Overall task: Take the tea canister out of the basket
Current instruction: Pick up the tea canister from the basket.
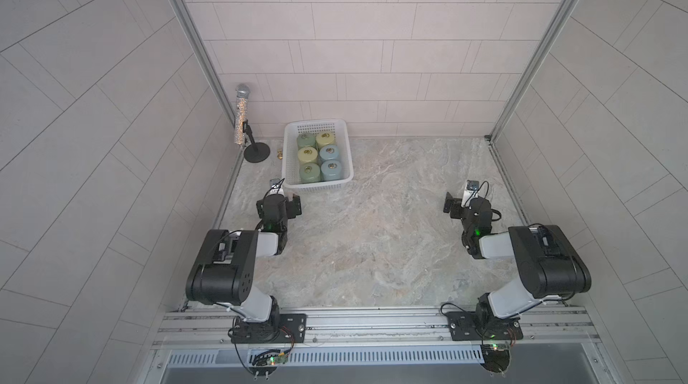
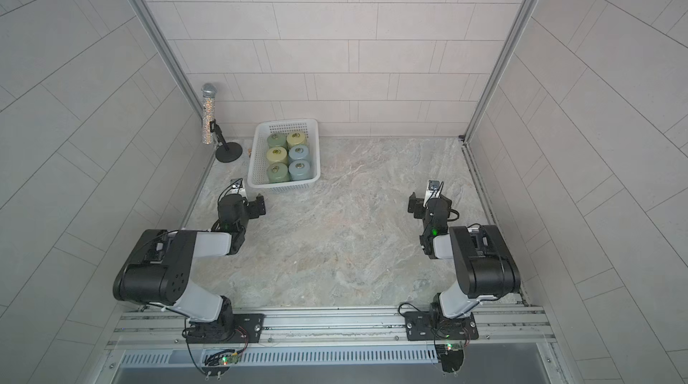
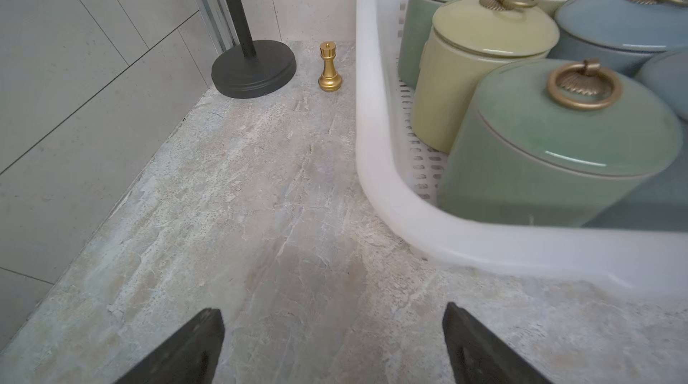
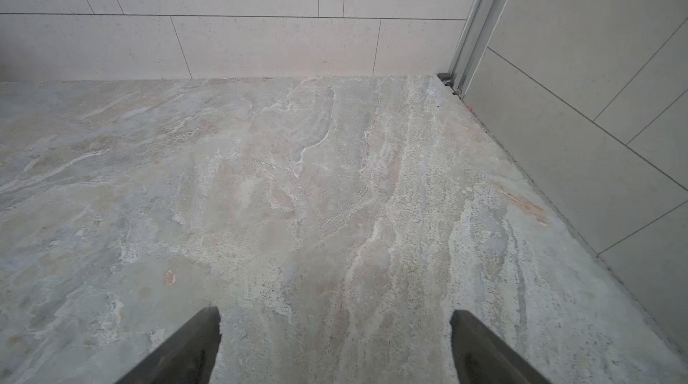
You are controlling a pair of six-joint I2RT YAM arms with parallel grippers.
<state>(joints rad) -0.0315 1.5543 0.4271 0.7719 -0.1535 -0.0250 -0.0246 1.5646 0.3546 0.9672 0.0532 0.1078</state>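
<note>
The white perforated basket point(image 1: 317, 187) point(image 2: 283, 187) stands at the back left of the stone table, and several lidded tea canisters fill it in green, yellow and blue, each with a brass ring on its lid. In the left wrist view the basket's rolled rim point(image 3: 376, 177) curves close by, with the nearest green tea canister point(image 3: 558, 147) just inside that corner. My left gripper point(image 3: 333, 309) point(image 1: 283, 202) hovers open and empty over bare table, just short of the basket's near left corner. My right gripper point(image 4: 335, 311) point(image 1: 463, 202) is open and empty too, far to the right.
A glittery microphone point(image 1: 242, 114) on a black stand point(image 3: 253, 69) occupies the back left corner. A small gold chess piece point(image 3: 329, 67) stands between the stand and the basket. Tiled walls close in the left, back and right sides.
</note>
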